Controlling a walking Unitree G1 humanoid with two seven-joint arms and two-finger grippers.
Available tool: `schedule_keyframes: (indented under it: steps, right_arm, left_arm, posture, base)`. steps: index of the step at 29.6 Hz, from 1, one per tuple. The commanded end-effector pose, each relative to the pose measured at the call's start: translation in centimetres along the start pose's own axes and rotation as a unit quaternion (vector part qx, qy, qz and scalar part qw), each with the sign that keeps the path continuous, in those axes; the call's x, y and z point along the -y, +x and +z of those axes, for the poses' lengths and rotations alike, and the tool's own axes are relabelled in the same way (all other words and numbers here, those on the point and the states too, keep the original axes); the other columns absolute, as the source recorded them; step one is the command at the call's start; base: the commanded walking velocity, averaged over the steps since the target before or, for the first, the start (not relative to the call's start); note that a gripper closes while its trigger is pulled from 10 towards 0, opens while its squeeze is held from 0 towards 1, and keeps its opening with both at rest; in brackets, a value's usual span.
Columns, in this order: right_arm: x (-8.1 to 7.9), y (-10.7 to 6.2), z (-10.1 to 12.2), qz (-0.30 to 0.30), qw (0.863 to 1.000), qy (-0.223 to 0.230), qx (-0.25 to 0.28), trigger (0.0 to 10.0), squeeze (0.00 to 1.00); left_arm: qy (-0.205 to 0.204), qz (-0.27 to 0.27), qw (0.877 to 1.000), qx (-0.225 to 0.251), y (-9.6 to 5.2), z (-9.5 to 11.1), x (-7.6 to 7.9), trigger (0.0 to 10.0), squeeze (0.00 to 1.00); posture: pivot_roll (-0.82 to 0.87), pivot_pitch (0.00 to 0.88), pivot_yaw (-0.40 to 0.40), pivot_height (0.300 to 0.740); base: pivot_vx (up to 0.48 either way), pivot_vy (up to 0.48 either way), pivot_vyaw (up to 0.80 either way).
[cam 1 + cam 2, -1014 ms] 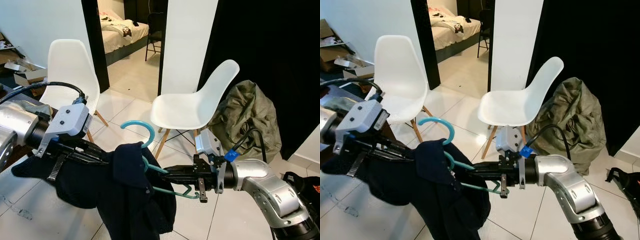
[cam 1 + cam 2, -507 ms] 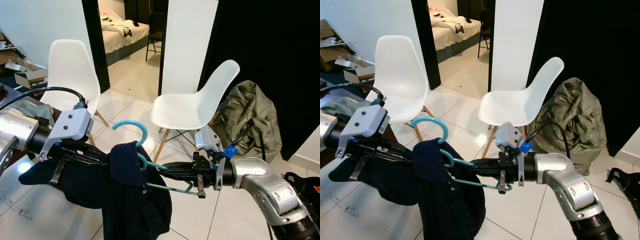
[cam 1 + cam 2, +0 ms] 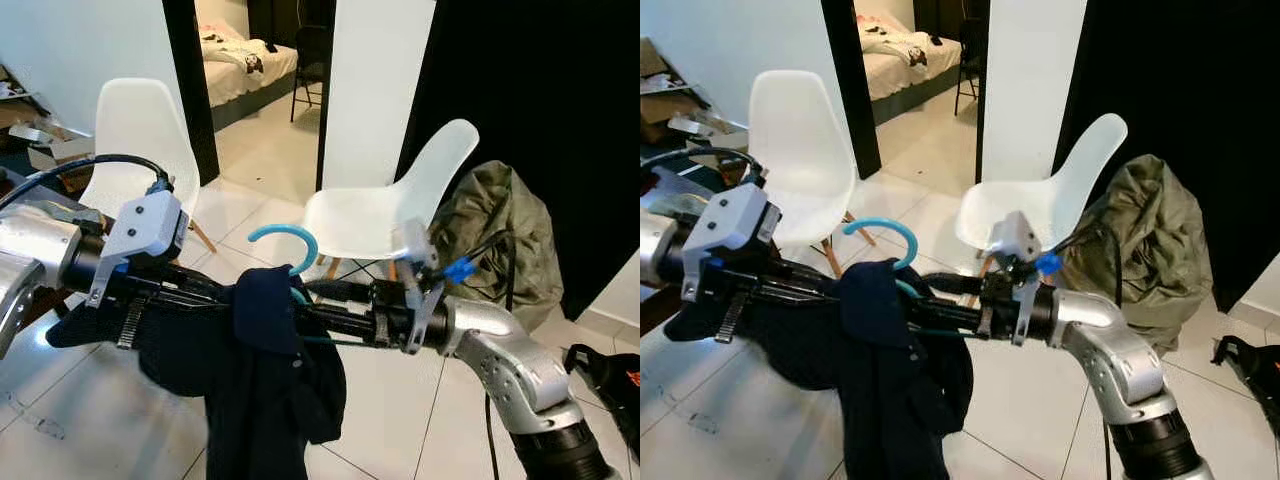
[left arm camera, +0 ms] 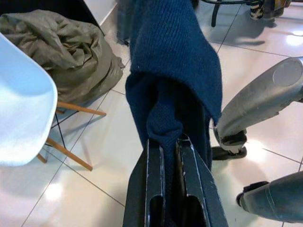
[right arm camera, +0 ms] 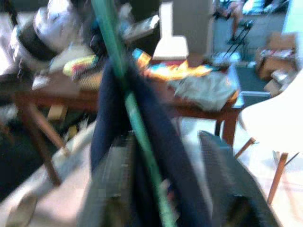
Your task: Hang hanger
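A teal hanger (image 3: 286, 238) sticks hook-up out of a dark navy sweater (image 3: 262, 365) that droops between my two arms. My left gripper (image 3: 214, 294) comes in from the left and is shut on a fold of the sweater (image 4: 166, 118), with its fingers (image 4: 155, 166) pinching the knit. My right gripper (image 3: 320, 305) reaches in from the right at the sweater's collar, open. In the blurred right wrist view its fingers (image 5: 118, 179) stand wide apart around the hanger's green bar (image 5: 128, 101) and the cloth. The hanger's lower bar sticks out of the sweater on the right.
Two white shell chairs (image 3: 136, 140) (image 3: 385, 212) stand ahead on the tiled floor. An olive-green fabric heap (image 3: 500, 228) lies by the right chair. A doorway (image 3: 250, 60) opens onto a bedroom. Cardboard boxes (image 3: 50, 150) sit far left, a dark bag (image 3: 608, 368) low right.
My right gripper has moved up and left, deeper into the sweater, and its fingers have parted. The hanger's hook has risen and shifted right. The left arm has lifted slightly.
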State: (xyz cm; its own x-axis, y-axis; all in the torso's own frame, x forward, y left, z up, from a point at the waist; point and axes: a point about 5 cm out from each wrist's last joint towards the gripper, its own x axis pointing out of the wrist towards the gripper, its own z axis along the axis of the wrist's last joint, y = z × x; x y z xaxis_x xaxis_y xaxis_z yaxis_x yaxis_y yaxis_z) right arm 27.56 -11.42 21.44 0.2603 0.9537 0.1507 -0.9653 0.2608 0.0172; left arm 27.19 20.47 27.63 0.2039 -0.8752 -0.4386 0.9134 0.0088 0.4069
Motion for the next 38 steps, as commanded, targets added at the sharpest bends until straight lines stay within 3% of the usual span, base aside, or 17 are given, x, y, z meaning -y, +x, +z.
schedule_keyframes:
  steps: [1, 4, 7, 13, 14, 15, 17, 20, 21, 22, 24, 28, 29, 30, 32, 33, 38]
  right_arm:
    - [0.4, -0.4, 0.6, -0.015, 1.000, 0.005, 0.026, 10.0, 1.00]
    - [0.9, -0.8, 0.8, -0.038, 0.998, 0.007, 0.040, 10.0, 1.00]
    - [3.0, -2.9, 0.7, -0.137, 0.989, 0.006, 0.056, 10.0, 1.00]
    - [4.0, -4.5, 0.2, -0.192, 0.979, 0.023, 0.060, 10.0, 1.00]
    - [5.0, -6.3, -0.2, -0.252, 0.963, 0.046, 0.080, 10.0, 1.00]
    - [5.0, -6.3, -0.2, -0.252, 0.963, 0.046, 0.080, 10.0, 1.00]
    - [5.4, -7.0, -0.5, -0.289, 0.952, 0.052, 0.083, 10.0, 1.00]
    - [5.4, -6.8, -1.2, -0.303, 0.949, 0.054, 0.071, 10.0, 1.00]
    - [4.8, -6.1, -1.7, -0.282, 0.956, 0.054, 0.054, 10.0, 0.04]
    - [4.8, -6.1, -1.7, -0.282, 0.956, 0.054, 0.054, 10.0, 0.04]
    - [3.1, -4.3, -2.3, -0.215, 0.975, 0.051, 0.036, 10.0, 0.00]
    - [2.3, -2.7, -1.9, -0.183, 0.981, 0.042, 0.045, 10.0, 0.00]
    - [2.2, -2.0, -1.8, -0.179, 0.982, 0.035, 0.044, 10.0, 0.00]
    - [2.4, -0.9, -2.0, -0.189, 0.981, 0.024, 0.028, 10.0, 0.00]
    - [2.6, -0.7, -2.2, -0.199, 0.980, 0.021, 0.017, 10.0, 0.00]
    - [3.1, -0.4, -2.3, -0.220, 0.975, 0.021, 0.013, 10.0, 0.00]
    - [4.4, -0.2, -1.8, -0.274, 0.957, 0.070, 0.069, 10.0, 0.00]
  left_arm:
    - [0.011, 0.010, 1.000, -0.003, -0.4, 0.3, -0.3, 0.0, 0.00]
    - [0.014, 0.023, 1.000, -0.009, -0.9, 0.3, -0.6, 0.0, 0.00]
    - [0.025, 0.072, 0.997, -0.029, -2.8, 0.3, -1.7, 0.0, 0.00]
    - [0.038, 0.114, 0.992, -0.045, -4.6, 0.6, -2.6, 0.0, 0.00]
    - [0.063, 0.188, 0.979, -0.052, -6.8, 1.5, -4.2, 0.0, 0.00]
    - [0.063, 0.188, 0.979, -0.052, -6.8, 1.5, -4.2, 0.0, 0.00]
    - [0.079, 0.225, 0.970, -0.035, -7.6, 2.5, -5.1, 0.0, 0.00]
    - [0.092, 0.239, 0.967, 0.013, -7.3, 3.8, -5.6, 0.0, 0.00]
    - [0.096, 0.246, 0.964, 0.042, -7.0, 4.4, -5.8, 0.0, 0.00]
    - [0.096, 0.246, 0.964, 0.042, -7.0, 4.4, -5.8, 0.0, 0.00]
    - [0.096, 0.258, 0.958, 0.084, -6.5, 5.2, -6.3, 0.0, 0.00]
    - [0.092, 0.256, 0.957, 0.100, -6.2, 5.2, -6.6, 0.0, 0.00]
    - [0.092, 0.253, 0.958, 0.101, -6.1, 5.1, -6.7, 2.7, 0.00]
    - [0.093, 0.250, 0.958, 0.102, -6.0, 5.1, -6.8, 8.2, 0.00]
    - [0.094, 0.250, 0.958, 0.103, -6.0, 5.0, -6.9, 8.2, 0.00]
    - [0.097, 0.245, 0.959, 0.107, -6.0, 5.1, -7.0, 10.0, 0.00]
    - [0.103, 0.235, 0.959, 0.122, -6.1, 5.6, -7.1, 10.0, 0.00]
  posture:
    - [0.05, 0.000, -0.017, 0.740]
    - [0.05, 0.000, -0.017, 0.740]
    - [0.05, 0.000, -0.017, 0.740]
    - [0.05, 0.000, -0.017, 0.740]
    - [0.05, 0.000, -0.014, 0.740]
    - [0.05, 0.000, -0.014, 0.740]
    - [0.05, 0.000, -0.014, 0.740]
    - [0.05, 0.000, -0.014, 0.740]
    - [0.04, 0.000, -0.013, 0.740]
    - [0.04, 0.000, -0.013, 0.740]
    - [0.04, 0.000, -0.012, 0.740]
    - [0.04, 0.000, -0.008, 0.740]
    - [0.04, 0.000, -0.007, 0.740]
    - [0.04, 0.000, -0.007, 0.740]
    - [0.03, 0.000, -0.006, 0.740]
    - [0.03, 0.000, -0.006, 0.740]
    - [0.03, 0.000, -0.007, 0.740]
  base:
    - [0.000, 0.000, 0.00]
    - [0.000, 0.000, 0.00]
    - [0.000, 0.000, 0.00]
    - [0.000, 0.000, 0.00]
    - [0.000, 0.000, 0.00]
    - [0.000, 0.000, 0.00]
    - [0.000, 0.000, 0.00]
    - [0.000, 0.000, 0.00]
    - [0.000, 0.000, 0.00]
    - [0.000, 0.000, 0.00]
    - [0.000, 0.000, 0.00]
    - [0.000, 0.000, 0.00]
    - [0.000, 0.000, 0.00]
    - [0.000, 0.000, 0.00]
    - [0.000, 0.000, 0.00]
    - [0.000, 0.000, 0.00]
    - [0.000, 0.000, 0.00]
